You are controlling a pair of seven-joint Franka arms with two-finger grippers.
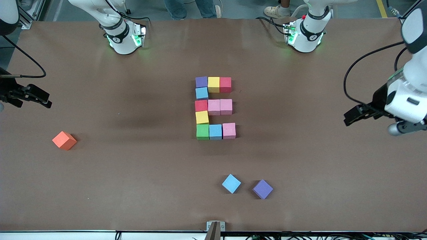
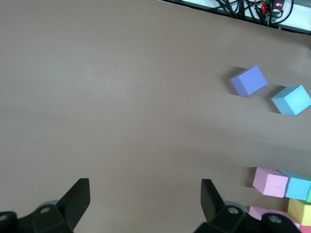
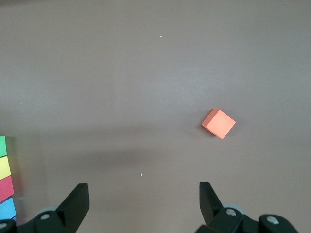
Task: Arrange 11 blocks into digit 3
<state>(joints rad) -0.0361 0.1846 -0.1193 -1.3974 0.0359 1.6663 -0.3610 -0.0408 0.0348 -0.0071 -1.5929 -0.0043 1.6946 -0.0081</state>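
Digit 3 (image 1: 214,107) mid-table, left gripper (image 1: 350,117) and right gripper (image 1: 45,100) open, over table ends.

In the front view, the right gripper (image 1: 40,98) sits at the picture's edge, and most of its arm is cut off there. The left arm is cut off by the edge too, past the left gripper (image 1: 350,118). In the left wrist view, the digit 3 (image 2: 286,199) shows only a corner; the rest runs out of the picture. In the right wrist view, only a thin strip of its blocks (image 3: 5,182) peeks in at the edge. A person's feet (image 1: 277,11) show past the table top edge; the body is cut off.
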